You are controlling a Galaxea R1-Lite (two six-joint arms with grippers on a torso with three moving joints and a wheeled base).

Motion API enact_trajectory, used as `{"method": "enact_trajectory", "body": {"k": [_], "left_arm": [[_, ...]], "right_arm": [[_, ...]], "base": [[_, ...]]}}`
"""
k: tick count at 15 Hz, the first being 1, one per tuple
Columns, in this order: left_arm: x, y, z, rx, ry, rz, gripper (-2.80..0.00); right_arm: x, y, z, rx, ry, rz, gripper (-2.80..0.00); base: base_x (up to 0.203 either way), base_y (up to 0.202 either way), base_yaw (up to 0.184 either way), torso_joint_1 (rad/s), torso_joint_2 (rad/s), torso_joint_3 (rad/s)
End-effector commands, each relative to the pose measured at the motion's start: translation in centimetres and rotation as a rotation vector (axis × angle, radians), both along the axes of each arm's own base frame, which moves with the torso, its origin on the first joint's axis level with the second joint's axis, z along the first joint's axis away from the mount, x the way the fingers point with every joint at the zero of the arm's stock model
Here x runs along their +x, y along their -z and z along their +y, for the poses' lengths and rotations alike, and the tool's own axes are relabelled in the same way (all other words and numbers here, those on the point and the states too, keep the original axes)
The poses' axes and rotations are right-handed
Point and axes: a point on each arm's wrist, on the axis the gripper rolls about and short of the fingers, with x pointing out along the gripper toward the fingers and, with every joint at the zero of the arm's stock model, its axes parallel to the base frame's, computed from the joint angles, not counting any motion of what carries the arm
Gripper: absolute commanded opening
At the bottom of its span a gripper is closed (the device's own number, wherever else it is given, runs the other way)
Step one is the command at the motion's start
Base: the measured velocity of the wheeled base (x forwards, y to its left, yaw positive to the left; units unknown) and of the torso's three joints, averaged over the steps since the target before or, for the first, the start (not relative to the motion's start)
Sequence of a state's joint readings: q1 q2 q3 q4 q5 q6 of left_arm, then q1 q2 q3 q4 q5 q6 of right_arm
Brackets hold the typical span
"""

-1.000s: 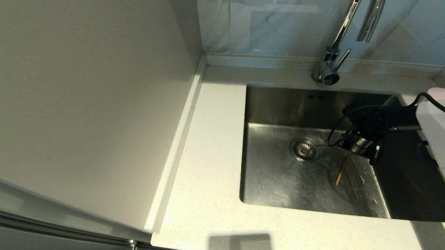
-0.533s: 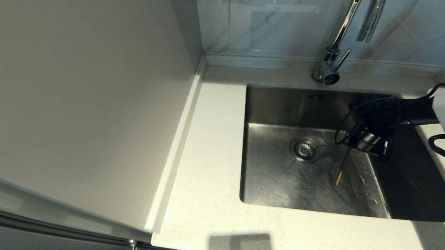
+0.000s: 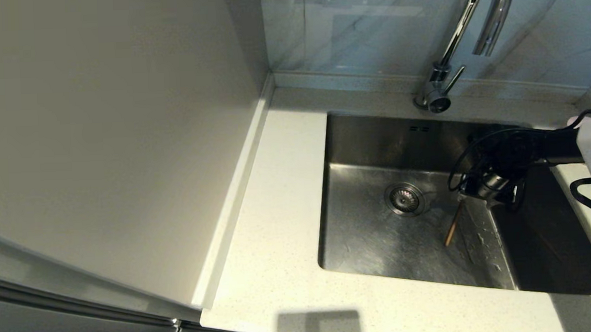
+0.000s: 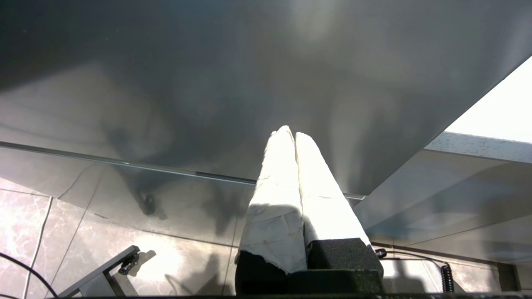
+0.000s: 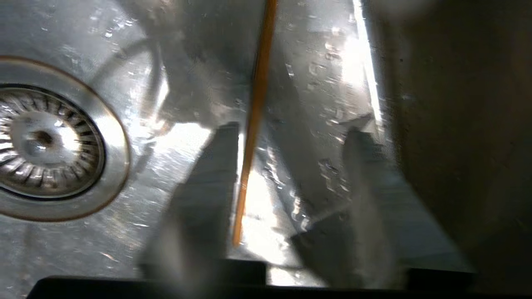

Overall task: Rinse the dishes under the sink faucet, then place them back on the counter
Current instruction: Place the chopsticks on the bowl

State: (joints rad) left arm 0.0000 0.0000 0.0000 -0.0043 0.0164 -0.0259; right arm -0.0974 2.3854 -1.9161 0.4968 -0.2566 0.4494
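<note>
A single chopstick (image 3: 452, 228) lies on the wet floor of the sink (image 3: 378, 242), right of the drain (image 3: 404, 199). The right gripper (image 5: 286, 178) hangs just above it, fingers spread apart with the stick between them, gripping nothing. The faucet (image 3: 462, 39) stands behind. The left gripper (image 4: 294, 139) is parked below the counter (image 3: 279, 246), fingers pressed together.

My head camera looks steeply down on the sink (image 3: 378, 242) from above. My right wrist camera sits close over its drain (image 5: 45, 139), which both views share. My left wrist camera faces a grey panel (image 4: 249, 74).
</note>
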Motion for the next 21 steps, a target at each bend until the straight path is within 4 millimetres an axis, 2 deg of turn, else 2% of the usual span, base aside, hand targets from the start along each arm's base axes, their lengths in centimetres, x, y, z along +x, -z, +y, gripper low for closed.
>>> {"method": "enact_trajectory", "body": {"k": [1,10,21], "left_arm": [[0.0,0.0,0.0,0.000,0.000,-0.003,-2.80],[0.0,0.0,0.0,0.000,0.000,-0.003,-2.80],[0.0,0.0,0.0,0.000,0.000,-0.003,-2.80]], "right_arm": [[0.6,1.6,0.0,0.014,-0.004,0.025,0.00],[1.9,4.6,0.0,0.023,-0.001,0.053,0.00],[2.4,5.8,-0.2,0.012,-0.001,0.038,0.00]], "base": [[0.000,0.000,0.000,0.000,0.00,0.000],[0.000,0.000,0.000,0.000,0.00,0.000],[0.000,0.000,0.000,0.000,0.00,0.000]]}}
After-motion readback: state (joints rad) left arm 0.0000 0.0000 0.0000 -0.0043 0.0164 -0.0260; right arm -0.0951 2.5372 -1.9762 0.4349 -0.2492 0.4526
